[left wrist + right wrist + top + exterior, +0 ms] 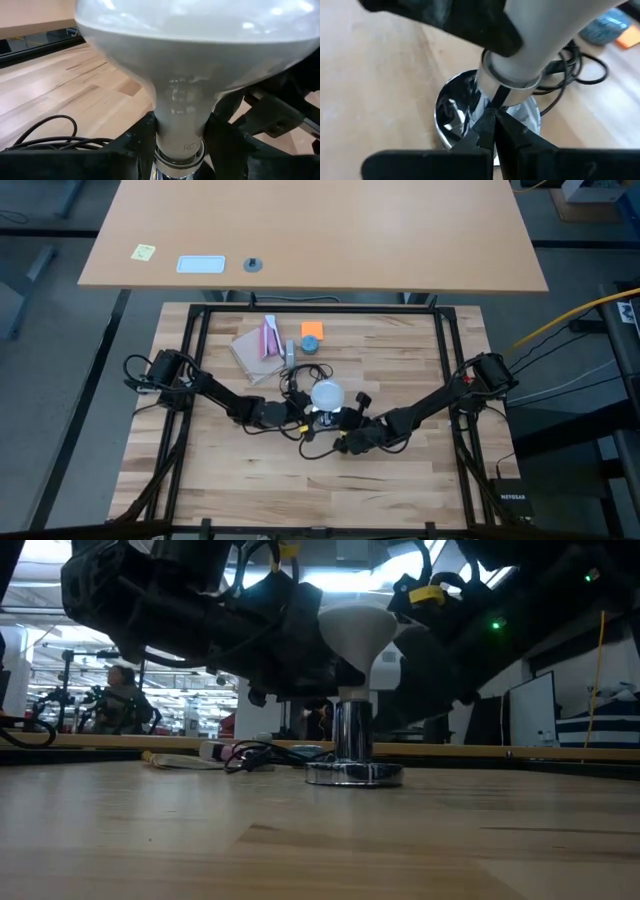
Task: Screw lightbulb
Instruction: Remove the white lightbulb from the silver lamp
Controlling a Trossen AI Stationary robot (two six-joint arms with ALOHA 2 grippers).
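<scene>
Frosted glass fills the left wrist view: the lightbulb [190, 65] stands upright with its globe on top, and the left claw [180, 145] is clenched around its pale grey neck, a dark finger on each side. In the high view it shows as a white globe [327, 394] just below the middle of the frame, where the 2 arms meet. In the low view, centre frame, the neck runs straight down into the chrome socket [353, 745], whose round base rests flat on the worktop [300, 840]. The screw base is hidden inside the socket barrel, so I judge the bulb seated and at least partly threaded; how many turns remain cannot be told. The right claw [492, 127] sits low against the socket's chrome barrel with its fingers pressed together, seemingly steadying it rather than gripping. What is left, as I read it, is final tightening and letting go.
</scene>
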